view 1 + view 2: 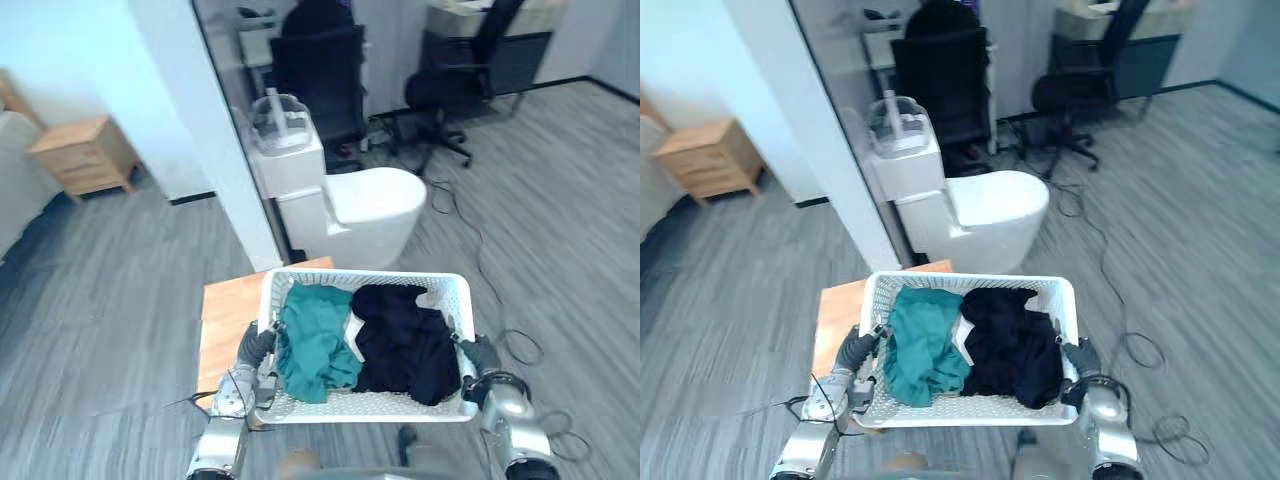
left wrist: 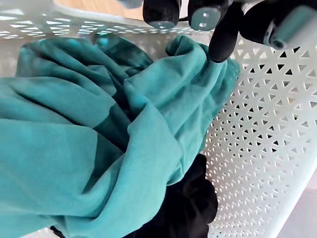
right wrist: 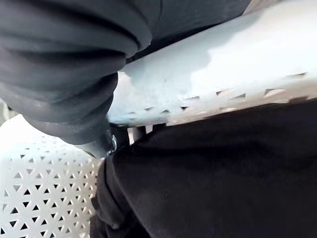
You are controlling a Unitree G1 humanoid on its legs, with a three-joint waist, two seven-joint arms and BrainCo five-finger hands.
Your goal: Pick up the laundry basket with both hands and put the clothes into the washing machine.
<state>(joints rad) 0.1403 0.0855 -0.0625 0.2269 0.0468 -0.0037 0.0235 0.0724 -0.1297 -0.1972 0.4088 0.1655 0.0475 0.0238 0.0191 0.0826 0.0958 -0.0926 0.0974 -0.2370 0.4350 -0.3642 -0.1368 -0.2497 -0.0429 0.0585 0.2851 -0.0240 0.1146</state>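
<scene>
I hold a white perforated laundry basket point(image 1: 365, 276) low in front of me, above a small wooden table point(image 1: 221, 312). Inside lie a teal garment point(image 1: 315, 342) on the left and a black garment point(image 1: 405, 342) on the right. My left hand point(image 1: 254, 346) is on the basket's left rim. In the left wrist view its dark-tipped fingers point(image 2: 225, 34) curl over the rim above the teal garment point(image 2: 99, 134). My right hand point(image 1: 482, 356) grips the right rim. The right wrist view shows its ribbed cover point(image 3: 64, 74) pressed to the rim point(image 3: 223, 69) over the black garment point(image 3: 223, 173).
A white toilet point(image 1: 365, 210) with a clear container on its tank point(image 1: 282, 120) stands just beyond the basket. A white partition wall point(image 1: 205, 130) rises at the left. Black office chairs point(image 1: 322, 70) stand behind, a wooden nightstand point(image 1: 85, 152) far left, and cables point(image 1: 480, 250) trail on the floor.
</scene>
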